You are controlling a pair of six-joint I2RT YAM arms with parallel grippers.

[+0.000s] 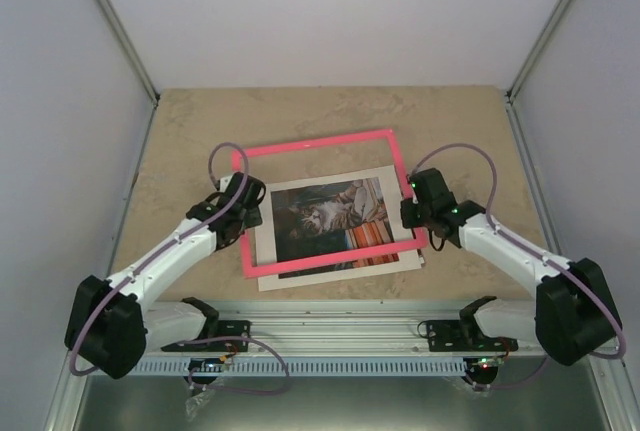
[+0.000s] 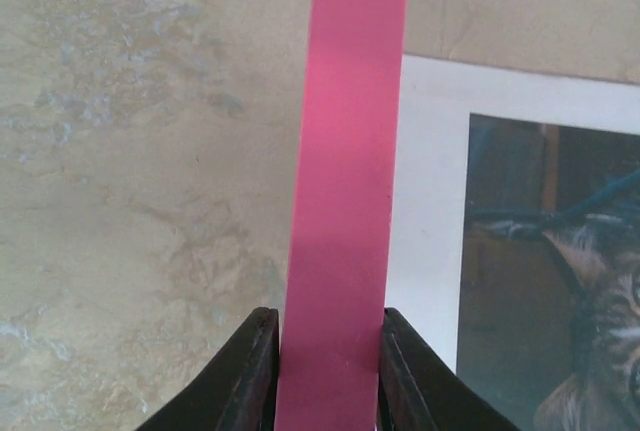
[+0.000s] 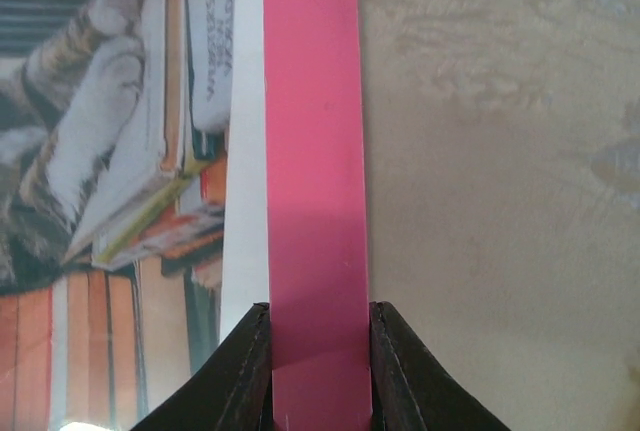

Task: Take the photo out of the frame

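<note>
The pink frame point(image 1: 320, 143) is held up off the table by both grippers, with no back or glass showing in it. My left gripper point(image 1: 243, 206) is shut on its left bar point(image 2: 345, 201). My right gripper point(image 1: 418, 213) is shut on its right bar point(image 3: 312, 151). The cat photo point(image 1: 325, 216) lies on the table below, inside a white mat point(image 1: 392, 181). The frame sits shifted towards the far side, so its near bar crosses the photo's lower part. The photo shows beside the bar in the left wrist view point(image 2: 560, 281) and in the right wrist view point(image 3: 110, 181).
The beige marbled tabletop point(image 1: 200, 131) is walled in by white panels on the left, back and right. A metal rail point(image 1: 320, 316) with the arm bases runs along the near edge.
</note>
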